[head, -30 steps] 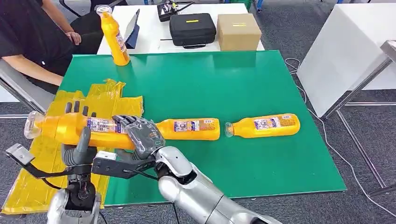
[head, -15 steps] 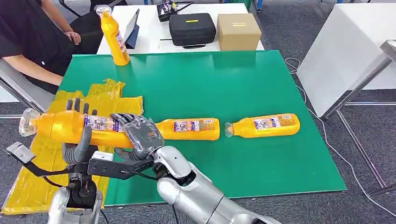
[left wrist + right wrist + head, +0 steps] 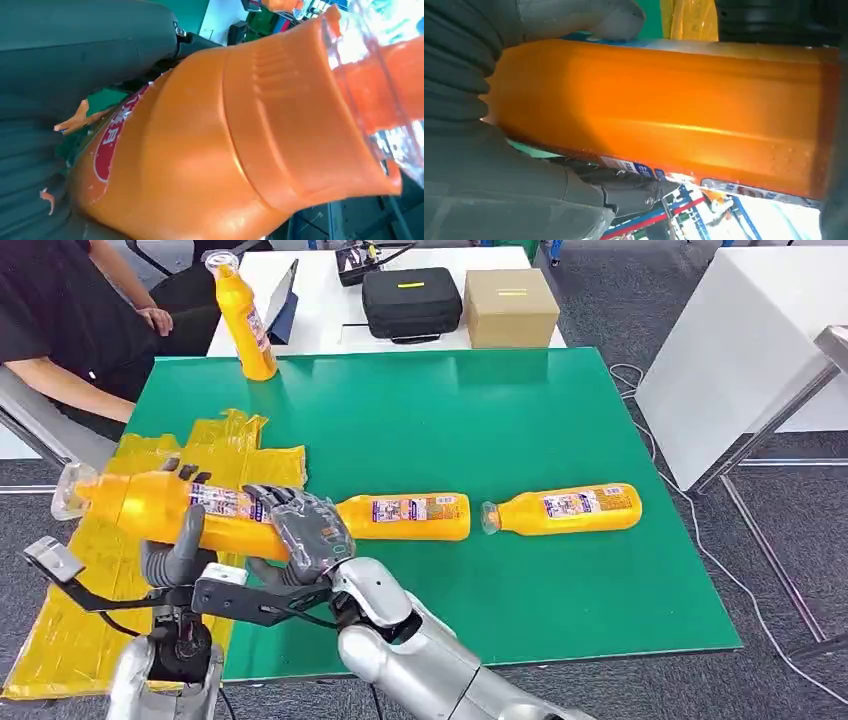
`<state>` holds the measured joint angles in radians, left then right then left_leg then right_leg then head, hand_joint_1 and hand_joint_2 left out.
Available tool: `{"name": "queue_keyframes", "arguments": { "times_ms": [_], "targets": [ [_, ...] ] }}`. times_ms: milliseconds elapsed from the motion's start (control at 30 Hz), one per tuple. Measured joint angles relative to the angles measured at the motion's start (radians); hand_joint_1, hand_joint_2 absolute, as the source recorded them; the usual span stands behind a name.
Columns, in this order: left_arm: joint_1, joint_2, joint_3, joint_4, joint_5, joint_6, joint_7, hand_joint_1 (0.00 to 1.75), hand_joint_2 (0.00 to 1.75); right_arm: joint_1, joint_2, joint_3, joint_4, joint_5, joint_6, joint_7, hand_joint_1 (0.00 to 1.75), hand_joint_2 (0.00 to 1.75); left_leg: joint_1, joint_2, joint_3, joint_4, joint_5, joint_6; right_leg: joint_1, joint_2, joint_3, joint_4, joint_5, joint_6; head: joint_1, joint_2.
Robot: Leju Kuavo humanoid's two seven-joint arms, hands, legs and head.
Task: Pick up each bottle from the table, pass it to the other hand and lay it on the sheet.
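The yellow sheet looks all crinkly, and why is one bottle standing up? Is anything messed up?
Nothing is spilled or broken. The yellow sheet is wrinkled and hangs over the table's edge. Two bottles lie flat on the green table; one bottle stands at the far edge. Both hands grip the held bottle.

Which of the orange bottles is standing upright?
The bottle at the far left corner of the green table, near the seated person. The two mid-table bottles lie on their sides, and the held bottle is horizontal.
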<state>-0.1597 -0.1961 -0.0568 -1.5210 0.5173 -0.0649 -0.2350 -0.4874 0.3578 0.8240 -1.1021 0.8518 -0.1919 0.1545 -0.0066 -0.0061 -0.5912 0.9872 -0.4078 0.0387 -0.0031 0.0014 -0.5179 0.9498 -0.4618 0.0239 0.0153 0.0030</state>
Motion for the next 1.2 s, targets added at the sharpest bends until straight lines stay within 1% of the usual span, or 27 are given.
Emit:
{"name": "queue_keyframes", "arguments": {
  "times_ms": [667, 700, 733, 767, 833, 933, 1033, 1133, 1200],
  "targets": [
    [0.004, -0.009, -0.001, 0.018, 0.0, -0.008, -0.005, 1.75, 1.75, 0.031, -0.011, -0.014, -0.006, 0.022, 0.004, 0.005, 1.75, 1.75, 0.0, 0.0, 0.0, 0.0, 0.0, 0.0, 0.0, 0.0, -0.001, 0.0, 0.0, 0.0, 0.0, 0.0],
    [0.004, -0.009, -0.001, 0.018, 0.0, -0.008, -0.005, 1.75, 1.75, 0.031, -0.011, -0.014, -0.007, 0.022, 0.005, 0.005, 1.05, 1.75, 0.0, 0.0, 0.0, 0.0, 0.0, 0.0, 0.0, 0.0, -0.001, 0.0, 0.0, 0.0, 0.0, 0.0],
    [0.004, -0.009, -0.001, 0.018, 0.0, -0.008, -0.005, 1.75, 1.75, 0.031, -0.011, -0.014, -0.008, 0.022, 0.005, 0.005, 0.0, 1.75, 0.0, 0.0, 0.0, 0.0, 0.0, 0.0, 0.0, 0.0, -0.001, 0.0, 0.0, 0.0, 0.0, 0.0],
    [0.004, -0.009, -0.001, 0.018, 0.0, -0.008, -0.005, 1.75, 1.75, 0.031, -0.011, -0.014, -0.008, 0.022, 0.005, 0.005, 0.0, 0.0, 0.0, 0.0, 0.0, 0.0, 0.0, 0.0, 0.0, 0.0, -0.001, 0.0, 0.0, 0.0, 0.0, 0.0],
    [0.002, -0.009, -0.001, 0.018, -0.004, -0.007, -0.01, 1.75, 1.75, 0.034, -0.013, -0.014, -0.008, 0.028, 0.004, 0.005, 0.0, 0.0, 0.0, 0.0, 0.0, 0.0, 0.0, 0.0, 0.0, 0.0, -0.001, 0.0, 0.0, 0.0, 0.0, 0.0],
    [-0.004, -0.011, 0.0, 0.015, -0.05, 0.031, -0.038, 1.75, 1.75, 0.056, -0.023, -0.015, -0.015, 0.042, -0.036, -0.01, 0.0, 0.0, 0.0, 0.0, -0.001, 0.0, 0.0, 0.0, 0.0, 0.0, 0.0, 0.0, 0.0, 0.0, 0.0, 0.0],
    [0.004, -0.018, 0.01, -0.017, -0.15, 0.119, -0.085, 1.75, 1.75, 0.091, -0.041, -0.05, -0.076, 0.013, -0.084, -0.055, 0.0, 0.0, 0.0, 0.0, -0.002, 0.0, 0.0, 0.0, 0.0, 0.0, -0.001, 0.0, 0.0, 0.0, 0.0, 0.0],
    [0.012, -0.023, 0.023, -0.052, -0.227, 0.166, -0.106, 1.75, 1.75, 0.113, -0.059, -0.098, -0.137, -0.003, -0.092, -0.084, 0.0, 0.0, 0.0, -0.002, -0.002, 0.0, 0.0, 0.0, 0.0, 0.0, -0.001, 0.0, 0.0, 0.0, 0.0, 0.0],
    [0.021, -0.026, 0.024, -0.07, -0.378, 0.24, -0.137, 1.75, 1.75, 0.132, -0.069, -0.133, -0.184, -0.006, -0.091, -0.093, 0.0, 0.0, 0.0, -0.001, -0.002, 0.0, 0.0, 0.0, 0.0, 0.0, -0.001, 0.0, 0.0, 0.0, 0.0, 0.0]
  ]
}}
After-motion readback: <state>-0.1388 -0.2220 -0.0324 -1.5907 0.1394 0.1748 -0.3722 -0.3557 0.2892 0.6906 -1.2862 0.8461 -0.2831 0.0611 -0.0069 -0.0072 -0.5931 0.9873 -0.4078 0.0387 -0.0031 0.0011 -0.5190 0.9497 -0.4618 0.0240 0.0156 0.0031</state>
